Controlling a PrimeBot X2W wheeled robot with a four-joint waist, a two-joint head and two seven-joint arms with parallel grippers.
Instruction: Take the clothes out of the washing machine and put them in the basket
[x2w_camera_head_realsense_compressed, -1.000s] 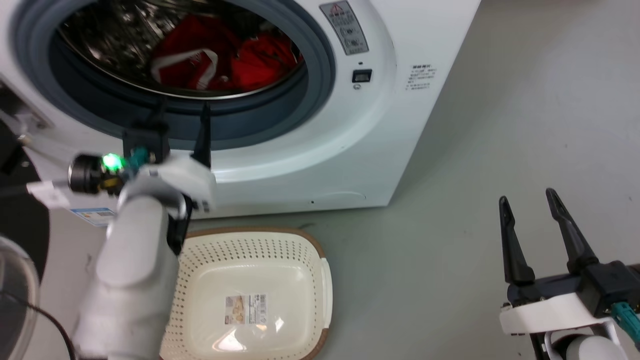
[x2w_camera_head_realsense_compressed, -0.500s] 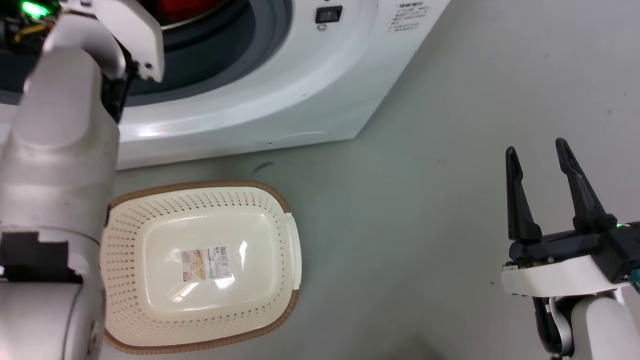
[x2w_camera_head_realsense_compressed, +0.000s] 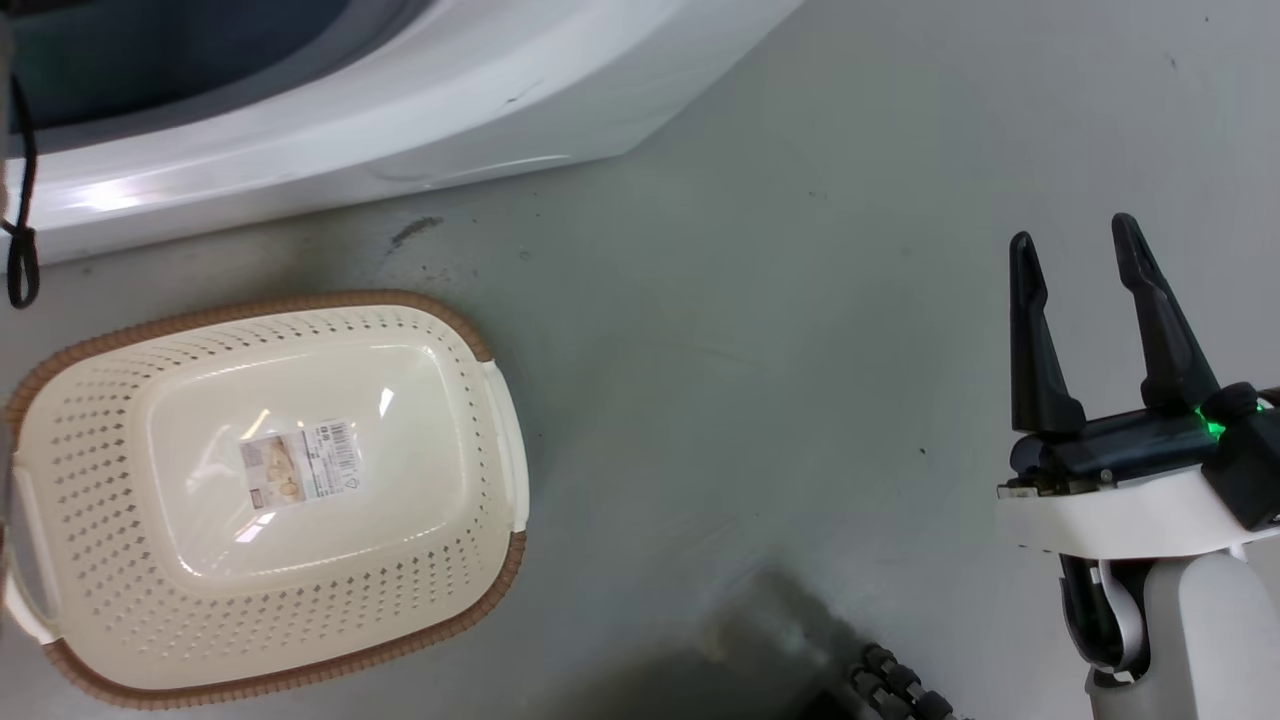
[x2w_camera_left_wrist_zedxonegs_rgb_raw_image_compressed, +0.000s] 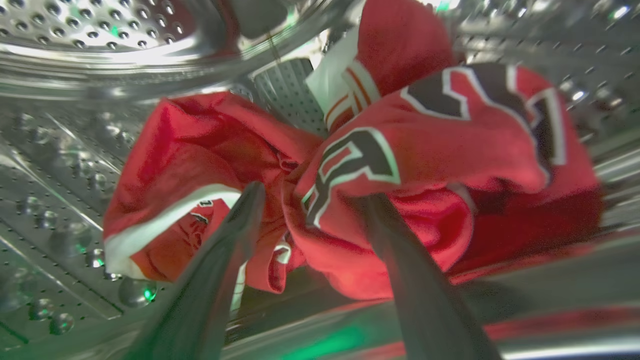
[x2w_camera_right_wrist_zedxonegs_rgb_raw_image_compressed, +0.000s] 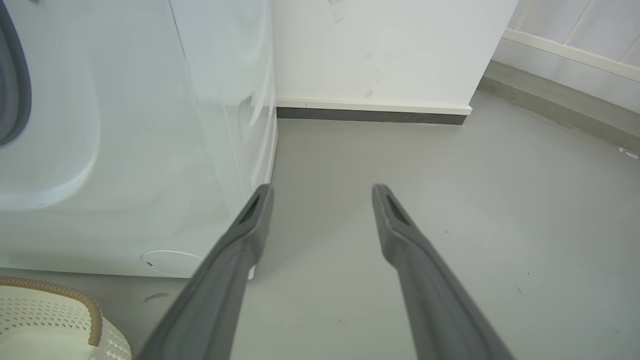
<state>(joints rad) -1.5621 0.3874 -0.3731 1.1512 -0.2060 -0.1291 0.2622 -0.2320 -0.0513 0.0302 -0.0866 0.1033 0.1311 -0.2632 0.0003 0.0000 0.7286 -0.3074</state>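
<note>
While the left gripper (x2w_camera_left_wrist_zedxonegs_rgb_raw_image_compressed: 312, 195) sits inside the washing machine (x2w_camera_head_realsense_compressed: 400, 120), fingers spread with their tips at the heap of clothes (x2w_camera_left_wrist_zedxonegs_rgb_raw_image_compressed: 380, 165), the step in hand reads as a first grasp, not yet closed.

- Next move calls for: closing on a thick red fold, then drawing it out through the door ring.
- Drum (x2w_camera_left_wrist_zedxonegs_rgb_raw_image_compressed: 75, 50): red jerseys, one numbered.
- Basket (x2w_camera_head_realsense_compressed: 300, 300): on the floor (x2w_camera_head_realsense_compressed: 800, 350) near the machine; holds nothing but its sticker (x2w_camera_head_realsense_compressed: 300, 462).
- Right gripper (x2w_camera_head_realsense_compressed: 1072, 232): fingers spread, holding nothing, over bare floor.

The washing machine (x2w_camera_head_realsense_compressed: 400, 110) runs off the top edge; print on the sticker (x2w_camera_head_realsense_compressed: 300, 465) is unreadably small.
</note>
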